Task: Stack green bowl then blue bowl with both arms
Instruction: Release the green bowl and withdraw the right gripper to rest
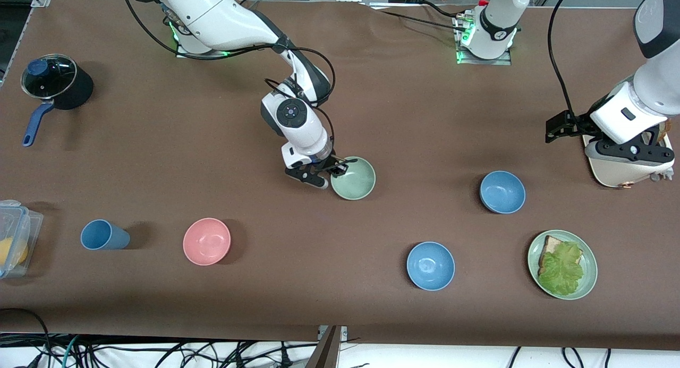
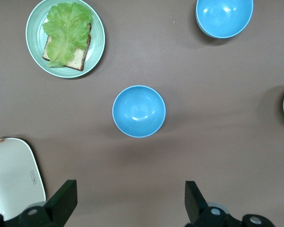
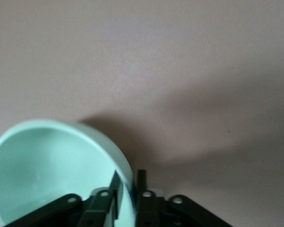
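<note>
The right end effector is down at the green bowl, which sits on the brown counter near its middle. In the right wrist view its narrow jaws straddle the bowl's rim, one finger inside and the other outside, pinching the wall at the bowl's nine o'clock edge as the front view shows it. The blue bowl stands at about three o'clock from the green one, well apart, upright and untouched. The left end effector hangs above bare counter with its fingers spread wide and nothing between them; the blue bowl lies in the middle of its wrist view. A brighter blue bowl lies at seven o'clock from the duller one, and a pink bowl at eight o'clock from the green bowl
</note>
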